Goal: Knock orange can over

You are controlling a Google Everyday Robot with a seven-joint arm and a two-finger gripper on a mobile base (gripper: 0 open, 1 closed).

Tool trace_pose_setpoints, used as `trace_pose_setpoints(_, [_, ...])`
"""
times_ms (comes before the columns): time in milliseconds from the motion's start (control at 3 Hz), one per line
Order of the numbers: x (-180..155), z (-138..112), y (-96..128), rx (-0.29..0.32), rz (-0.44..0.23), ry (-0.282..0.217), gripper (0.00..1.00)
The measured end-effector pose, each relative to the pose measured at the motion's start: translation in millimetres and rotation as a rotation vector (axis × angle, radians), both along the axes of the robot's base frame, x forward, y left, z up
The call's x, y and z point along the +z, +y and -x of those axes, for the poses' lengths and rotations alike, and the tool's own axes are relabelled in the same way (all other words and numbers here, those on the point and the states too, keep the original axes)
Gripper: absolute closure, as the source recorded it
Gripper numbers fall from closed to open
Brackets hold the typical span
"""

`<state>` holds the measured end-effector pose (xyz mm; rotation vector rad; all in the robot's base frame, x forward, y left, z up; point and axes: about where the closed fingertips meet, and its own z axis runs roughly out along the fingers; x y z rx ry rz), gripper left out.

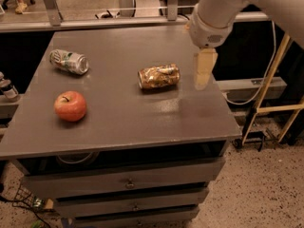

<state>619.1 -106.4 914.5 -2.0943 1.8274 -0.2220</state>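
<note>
At the far left of the counter [123, 127] a white-and-green can [70, 61] lies on its side. In front of it, nearer the front edge, sits a red apple [70, 106]. Neither has any part in this job, and both are well apart from the action.

Toward the middle-right, the orange can [159, 76] lies flat on its side with its silver end facing left. Its length runs roughly across the counter. By the look of it the knock-over is already done.

What remains, I judge, is to get clear cleanly. A can on its side rolls easily and the right edge of the counter is not far off. The sensible move would be to lift the arm straight up and away rather than sweep sideways past the can.

Just to the right of the can hangs the claw [204, 70], pointing down over the counter near its right edge. A strip of bare counter shows between it and the can, so the two are not touching. It carries nothing that I can see. Whether it is open or closed cannot be told from this angle.
</note>
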Motion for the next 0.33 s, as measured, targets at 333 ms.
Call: trace_pose_setpoints(333, [7.7, 3.6, -46.6, -0.068, -0.128, -0.045, 0.00])
